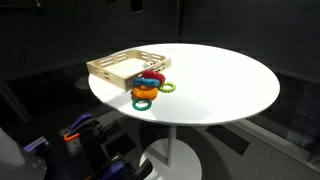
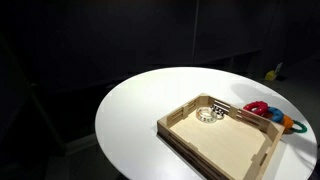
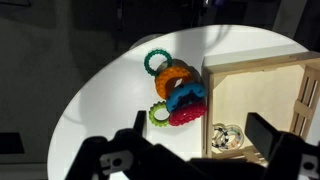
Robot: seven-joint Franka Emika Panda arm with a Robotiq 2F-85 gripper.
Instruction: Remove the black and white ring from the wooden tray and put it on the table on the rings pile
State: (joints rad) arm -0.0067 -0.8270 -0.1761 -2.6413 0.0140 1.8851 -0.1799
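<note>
The fingers [image 3: 262,134], spread wide and empty, hang above the tray [image 3: 255,66] with the black and white ring [image 3: 227,137] between them, in the corner beside the pile [image 3: 178,95] on the tabletop [image 3: 110,80], still too high to pinch it.

No text, label, brand, number or sign can be read in any view. The wooden tray [image 2: 220,142], the rings pile [image 3: 180,96] and the table [image 1: 222,84] show plain, unmarked surfaces. The dark surroundings are too dim to make out any lettering.
</note>
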